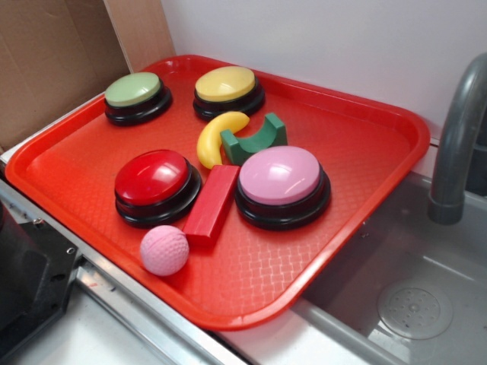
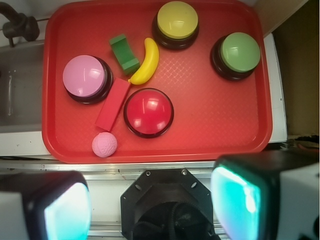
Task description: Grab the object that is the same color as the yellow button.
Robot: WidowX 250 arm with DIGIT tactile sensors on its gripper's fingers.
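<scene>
The yellow toy banana (image 1: 215, 135) lies on the red tray (image 1: 365, 144), between the yellow button (image 1: 227, 87) and the red button, touching the green arch block (image 1: 255, 140). In the wrist view the banana (image 2: 146, 62) is just below and left of the yellow button (image 2: 177, 21). My gripper (image 2: 155, 200) is open and empty, high above the tray's near edge, with its two pads (image 2: 67, 210) wide apart at the bottom of the view. The gripper is outside the exterior view.
Also on the tray: a light green button (image 1: 137, 95), a red button (image 1: 155, 184), a pink button (image 1: 281, 182), a red rectangular block (image 1: 212, 202) and a pink ball (image 1: 164, 249). A grey sink (image 1: 415, 304) with a faucet (image 1: 456, 144) lies right of the tray. Cardboard stands behind.
</scene>
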